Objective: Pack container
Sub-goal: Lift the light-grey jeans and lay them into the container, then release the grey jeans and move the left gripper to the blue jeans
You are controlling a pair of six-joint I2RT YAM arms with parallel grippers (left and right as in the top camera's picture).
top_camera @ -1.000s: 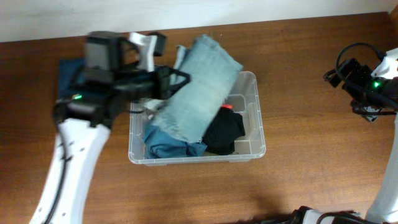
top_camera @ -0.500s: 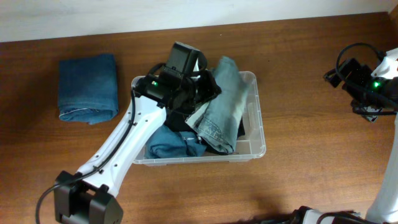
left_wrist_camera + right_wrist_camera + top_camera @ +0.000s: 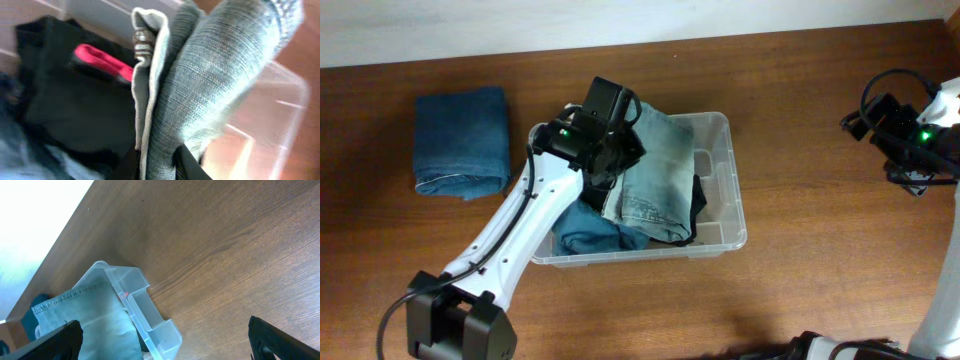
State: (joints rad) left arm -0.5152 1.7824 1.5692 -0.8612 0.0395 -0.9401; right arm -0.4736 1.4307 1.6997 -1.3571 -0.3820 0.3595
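Lowered since half a second ago, light jeans (image 3: 655, 180) lie flatter in the container (image 3: 725, 125) at frame centre, left gripper (image 3: 159, 167) pinching them; right gripper (image 3: 167, 342) stays spread.

Even light; blurred left-wrist close-up.

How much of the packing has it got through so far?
Partly done. A blue garment and a black garment already lie in the container. The left gripper is shut on light denim jeans draped over that pile. A folded pair of dark jeans sits on the table left of it, probably next. The right gripper is open, off to the side.
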